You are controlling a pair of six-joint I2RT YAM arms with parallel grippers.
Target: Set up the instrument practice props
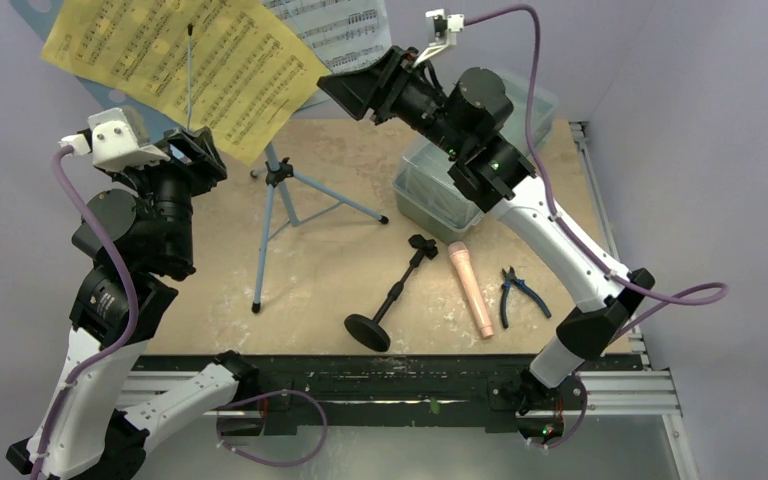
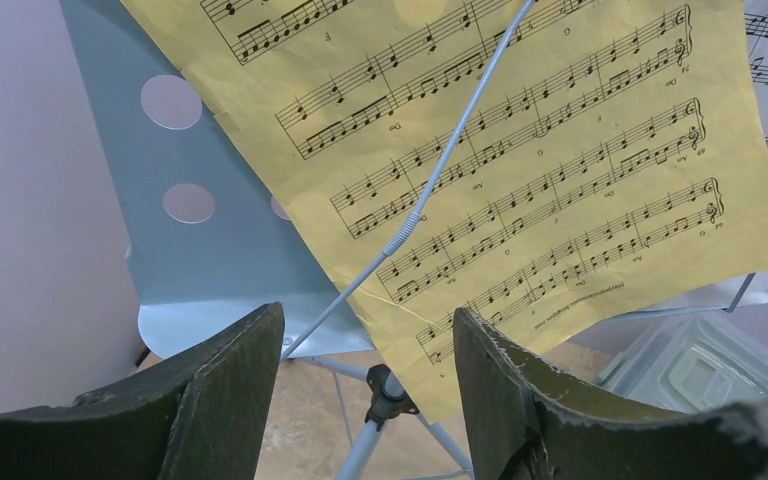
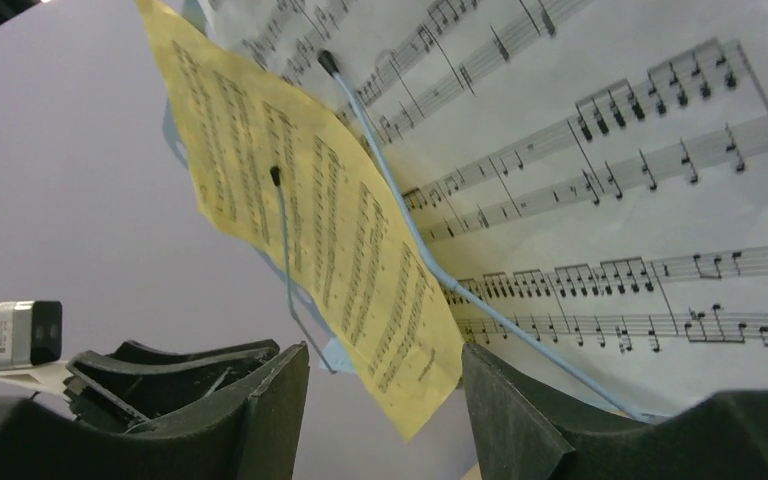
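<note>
At far left, L gripper (image 2: 368,330) hangs above the table (image 1: 340,160), just below the sheets. Its jaws stand wide apart w/ nothing between them; the stand's wire arm and hub show through the gap. Next right, light blue music stand (image 1: 278,176) is upright on its tripod at the table's rear-left, perforated desk at top. Yellow sheet (image 1: 180,60) lies skewed on the desk under a thin wire arm, its lower corner hanging past the desk's ledge. White sheet (image 1: 335,30) sits beside it to the right, partly overlapped by the yellow one, w/ its own wire arm across it. R gripper (image 1: 345,90) is up at the sheets' right side, tips pointing at them; jaws apart, closed on nothing. R wrist view shows the yellow corner in the gap, but contact w/ either finger cannot be told. Centre-front, black mic stand (image 1: 397,290) lies tipped over on the table, round base nearest the arms. Just right of it, not touching, peach-pink toy mic (image 1: 470,290) lies flat. Blue-handled pliers (image 1: 510,282) lie near it, further right. Clear box (image 1: 430,195), lid on, sits behind these under the R arm.
</note>
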